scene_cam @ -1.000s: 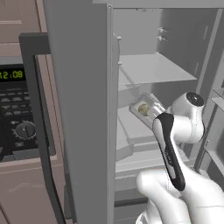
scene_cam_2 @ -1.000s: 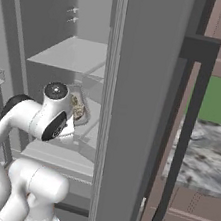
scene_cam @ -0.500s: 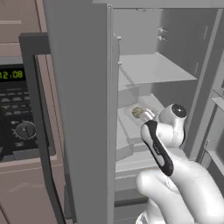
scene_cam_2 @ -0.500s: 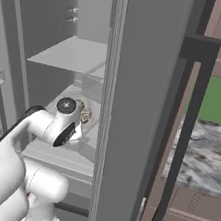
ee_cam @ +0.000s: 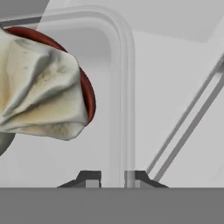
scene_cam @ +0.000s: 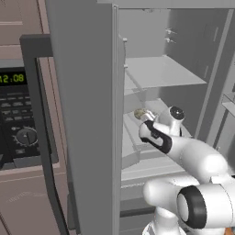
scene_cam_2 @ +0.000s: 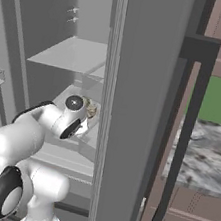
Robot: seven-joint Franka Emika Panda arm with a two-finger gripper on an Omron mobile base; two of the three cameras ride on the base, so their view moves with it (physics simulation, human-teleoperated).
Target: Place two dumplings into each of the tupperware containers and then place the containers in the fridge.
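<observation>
From my left base view, the oven (scene_cam: pixel 18 114) sits at 9 o'clock with its green digits lit. Next comes the open grey door (scene_cam: pixel 87 114) of the fridge (scene_cam: pixel 183 55), standing edge-on through the middle. Past it, at 3 o'clock, the arm (scene_cam: pixel 183 151) reaches into the fridge under the pale shelf (scene_cam: pixel 160 73). A dumpling (scene_cam: pixel 139 113) shows just ahead of the wrist, at its 10 o'clock, low inside the compartment.

In the hand view a big dumpling fills 9 o'clock, with a curved red rim (ee_cam: pixel 87 94) behind it. The translucent wall of the container (ee_cam: pixel 121 87) runs from 12 down to 6 o'clock. There it passes between the two tips of the claw (ee_cam: pixel 114 179), which are pinched together on that wall. The container lies on a white fridge shelf.

In my right base view, the marbled counter (scene_cam_2: pixel 207 153) lies at 3 o'clock, outside the fridge.
</observation>
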